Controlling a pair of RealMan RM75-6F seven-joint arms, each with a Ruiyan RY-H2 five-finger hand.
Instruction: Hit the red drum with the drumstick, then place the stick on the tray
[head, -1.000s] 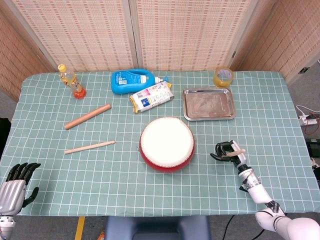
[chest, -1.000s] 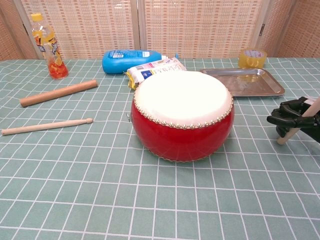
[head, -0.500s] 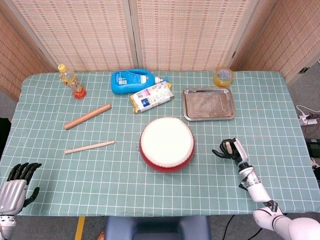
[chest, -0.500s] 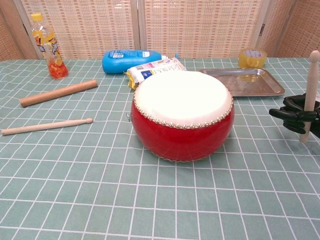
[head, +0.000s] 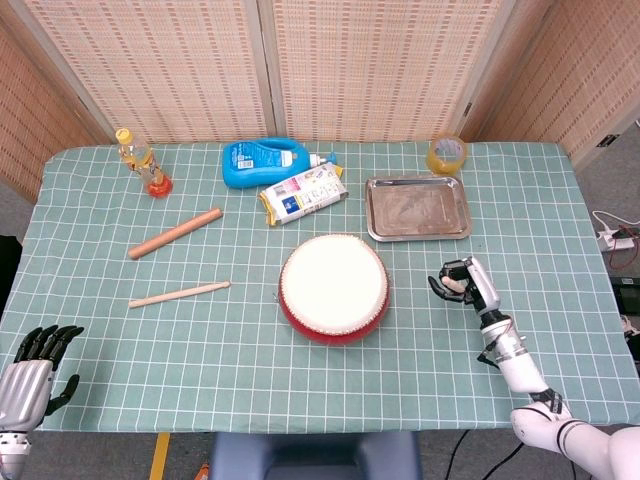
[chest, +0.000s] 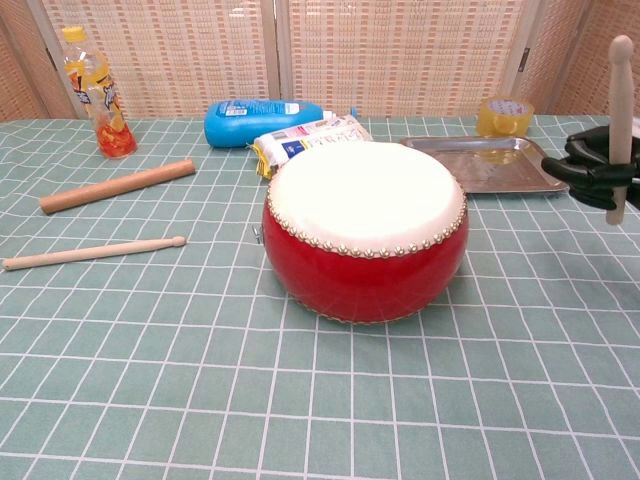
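At the lower left of the head view the left hand rests at the table's near edge, fingers apart, holding nothing. Middle of the frame sits the red drum, its skin bare. Right of it, the right hand is raised off the cloth, fingers clamped round a drumstick held nearly upright, tip up, well clear of the drum. Just behind the hand lies the tray, nothing on it. So the stick is in hand; by my reckoning the strike and the set-down on the tray are both to come. A second stick lies far left.
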